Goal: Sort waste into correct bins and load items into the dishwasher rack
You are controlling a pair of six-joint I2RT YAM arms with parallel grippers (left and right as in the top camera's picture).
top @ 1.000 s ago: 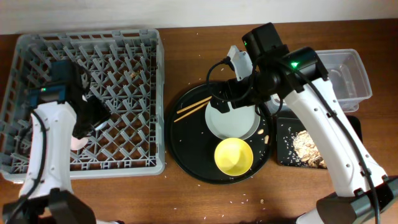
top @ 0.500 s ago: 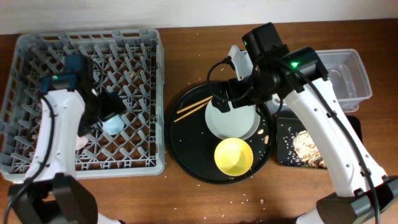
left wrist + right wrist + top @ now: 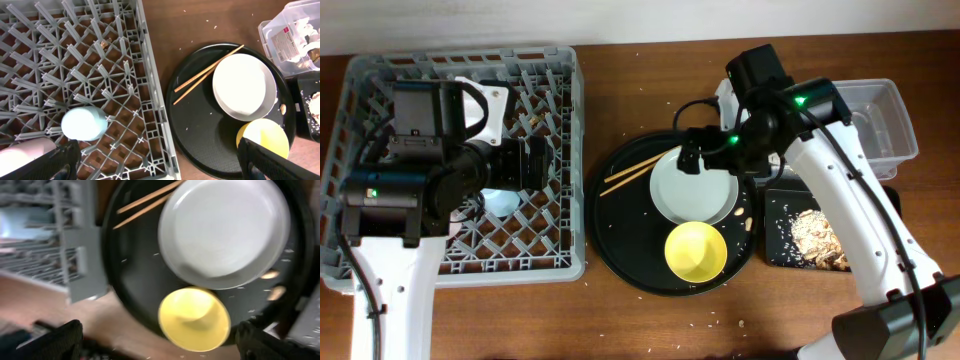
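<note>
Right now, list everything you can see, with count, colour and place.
dishwasher rack: one, grey, left
light blue cup: one, in the rack
pink cup: one, in the rack
round tray: one, black, centre
plate: one, grey-white, on the round tray
bowl: one, yellow, on the round tray
chopsticks: two, wooden, on the round tray
tub: one, clear, right
wrapper: one, silver-white, in the tub
rectangular tray: one, black, right
scraps: beige, in the rectangular tray
left end effector: one, open, over the rack
right end effector: one, open, over the round tray
</note>
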